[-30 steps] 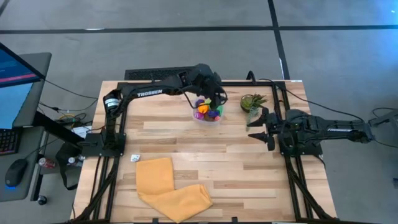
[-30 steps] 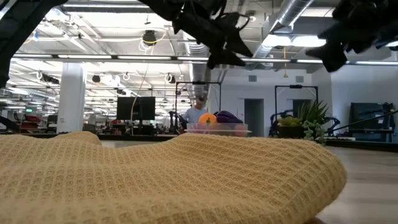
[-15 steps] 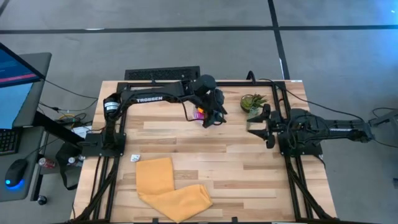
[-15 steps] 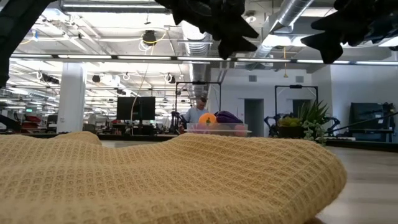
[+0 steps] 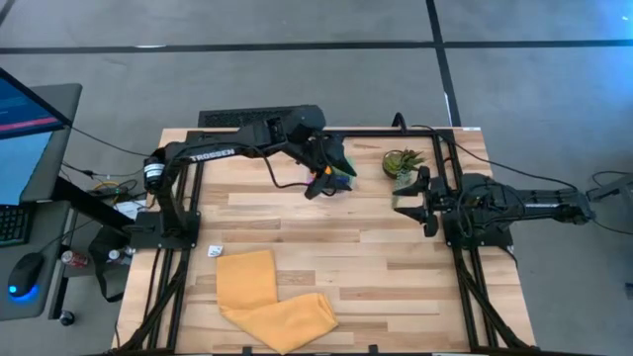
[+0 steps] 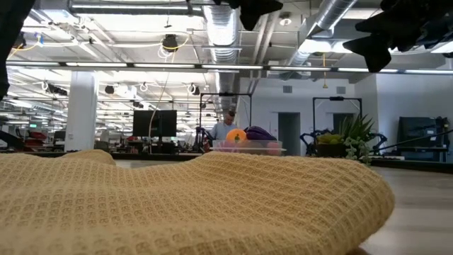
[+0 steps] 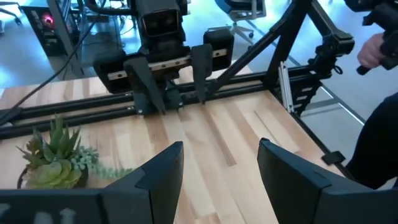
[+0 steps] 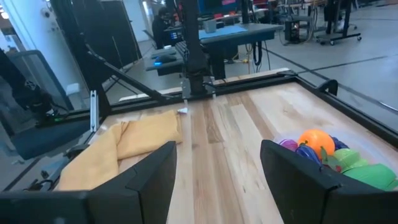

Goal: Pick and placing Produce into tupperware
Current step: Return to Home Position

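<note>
Produce (image 8: 317, 149) lies heaped in the tupperware (image 6: 248, 147), an orange piece (image 6: 236, 135) and a purple piece (image 6: 260, 132) on top; the round tub has no long axis and stands upright, mouth up, at the far middle of the table (image 5: 396, 267), left of the potted plant (image 5: 401, 161). My left gripper (image 7: 221, 147) hangs above it, fingers spread and empty. My right gripper (image 8: 217, 149), likewise spread and empty, waits just nearer than the plant.

From above, the dark left arm (image 5: 237, 150) covers most of the round clear plastic tub (image 6: 248, 147); down low, the yellow waffle cloth (image 6: 177, 205) hides its base.
</note>
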{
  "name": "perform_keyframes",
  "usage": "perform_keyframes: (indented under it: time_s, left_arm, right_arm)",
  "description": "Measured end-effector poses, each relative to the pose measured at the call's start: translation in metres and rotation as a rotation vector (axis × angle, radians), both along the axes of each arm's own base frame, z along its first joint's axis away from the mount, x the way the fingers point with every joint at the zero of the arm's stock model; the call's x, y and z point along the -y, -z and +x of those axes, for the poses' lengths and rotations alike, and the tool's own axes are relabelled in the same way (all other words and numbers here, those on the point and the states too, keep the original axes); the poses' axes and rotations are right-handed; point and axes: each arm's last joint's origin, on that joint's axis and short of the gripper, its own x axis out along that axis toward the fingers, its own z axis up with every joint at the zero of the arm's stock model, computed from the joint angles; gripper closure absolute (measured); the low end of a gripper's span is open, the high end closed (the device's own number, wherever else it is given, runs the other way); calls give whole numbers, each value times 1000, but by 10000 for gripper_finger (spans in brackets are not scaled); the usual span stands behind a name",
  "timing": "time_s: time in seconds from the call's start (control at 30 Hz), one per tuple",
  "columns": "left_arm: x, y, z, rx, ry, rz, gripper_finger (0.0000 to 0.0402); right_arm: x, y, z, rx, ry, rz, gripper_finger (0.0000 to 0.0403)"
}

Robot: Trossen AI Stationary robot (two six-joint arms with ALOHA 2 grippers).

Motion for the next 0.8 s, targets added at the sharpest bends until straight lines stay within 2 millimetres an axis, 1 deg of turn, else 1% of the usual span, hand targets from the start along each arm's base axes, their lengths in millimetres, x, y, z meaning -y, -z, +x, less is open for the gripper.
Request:
perform_keyframes:
  time_s: [0.17,0.27,0.37,0.5,0.6,0.7,0.8]
  left_arm:
    - [8,0,-2,-31,18,-8,207]
    - [13,-1,-8,-70,23,-15,207]
    - [18,-16,-18,-33,26,-3,207]
    - [32,-47,-38,72,4,41,207]
    - [43,-64,-54,121,-32,101,207]
    - [52,-72,-64,123,-63,138,207]
    - [55,-71,-64,116,-58,141,207]
  right_arm:
    - [0,0,0,0,0,0,147]
    - [0,0,0,0,0,1,147]
    - [0,0,0,-2,1,8,147]
    - [0,1,0,-7,1,8,147]
    - [0,1,0,-7,1,8,147]
    - [0,1,0,-7,1,7,147]
    - [0,0,0,-1,1,2,147]
